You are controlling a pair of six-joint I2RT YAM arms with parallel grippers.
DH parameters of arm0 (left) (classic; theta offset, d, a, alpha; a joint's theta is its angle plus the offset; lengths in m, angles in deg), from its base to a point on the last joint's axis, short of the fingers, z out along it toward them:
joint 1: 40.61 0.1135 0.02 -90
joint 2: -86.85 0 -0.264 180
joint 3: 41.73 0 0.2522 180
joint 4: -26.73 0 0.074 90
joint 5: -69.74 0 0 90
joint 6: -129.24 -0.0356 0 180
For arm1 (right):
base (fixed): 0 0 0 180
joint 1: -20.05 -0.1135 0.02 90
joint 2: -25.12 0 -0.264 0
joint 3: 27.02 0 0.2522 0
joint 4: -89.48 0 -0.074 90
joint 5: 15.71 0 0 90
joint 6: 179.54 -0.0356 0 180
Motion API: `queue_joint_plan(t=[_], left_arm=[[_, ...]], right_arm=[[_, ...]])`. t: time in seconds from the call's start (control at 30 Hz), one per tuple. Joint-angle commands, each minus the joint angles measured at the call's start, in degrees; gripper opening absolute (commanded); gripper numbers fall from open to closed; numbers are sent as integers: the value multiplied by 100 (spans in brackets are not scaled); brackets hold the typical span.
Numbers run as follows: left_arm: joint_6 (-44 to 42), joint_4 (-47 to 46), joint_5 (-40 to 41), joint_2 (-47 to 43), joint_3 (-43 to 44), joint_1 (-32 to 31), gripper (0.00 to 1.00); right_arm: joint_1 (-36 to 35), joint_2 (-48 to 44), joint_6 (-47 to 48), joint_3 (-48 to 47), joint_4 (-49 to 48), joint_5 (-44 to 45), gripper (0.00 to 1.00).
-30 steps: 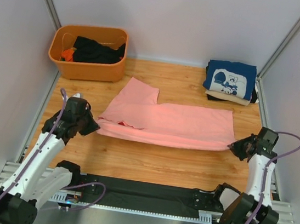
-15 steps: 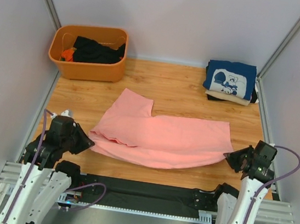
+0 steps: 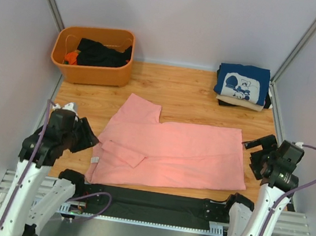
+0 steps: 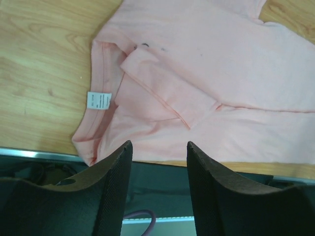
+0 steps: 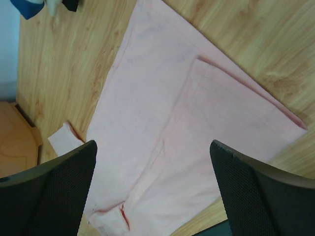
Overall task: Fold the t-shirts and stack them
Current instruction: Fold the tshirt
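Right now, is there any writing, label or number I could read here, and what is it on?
Nothing here is legible.
White tag at the collar of the salmon-pink t-shirt: print too small to read.
Navy t-shirt: white cartoon picture, no words that can be made out.

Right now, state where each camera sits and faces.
Top external: high behind the arm bases, looking down on the wooden table; both arms show.
Left wrist: above the collar end of the salmon-pink cloth t-shirt, facing down; open left jaws show.
Right wrist: above its hem end, facing down; open right jaws show.
All share the shirt.
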Motion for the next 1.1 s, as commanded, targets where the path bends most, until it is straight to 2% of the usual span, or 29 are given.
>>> queue_joint_plan(t=[0.0,0.07,0.1,0.2,0.33,0.37,0.47,0.57,0.77,0.97,1.07], left_arm=[[-855,-955,31,1242,351,43,54],[-1196,-1552,-179,1869,615,43,52],[-1320,-2051,-345,2472,694,43,51],[-1655,-2738,-663,3688,1194,34,50],[-1989,-3206,-540,5165,2290,34,51],[-2085,-3277,-549,5725,2494,34,52],[-2279,-3540,-338,6501,3233,8,55],[-2419,-3637,-346,7686,3927,8,57],[-2666,-3805,-84,9190,4877,-159,59],[-2482,-3621,249,10062,5388,-361,62],[-2385,-3357,382,10187,5520,-501,62]], right_arm=[[4,325,118,-10,-950,-761,97],[-39,755,144,34,-1390,-1147,96],[-83,913,153,25,-1496,-1202,96],[-382,1520,276,-140,-1865,-1229,96],[-865,2153,478,-510,-2059,-1053,96],[-1057,2206,513,-554,-2094,-1018,96],[-1383,2294,549,-590,-2296,-1035,97],[-1542,2295,584,-537,-2410,-1044,97],[-1578,2365,549,-213,-2894,-1658,97],[-1666,2426,593,-115,-3061,-1791,97],[-1666,2400,637,-124,-3008,-1782,97]])
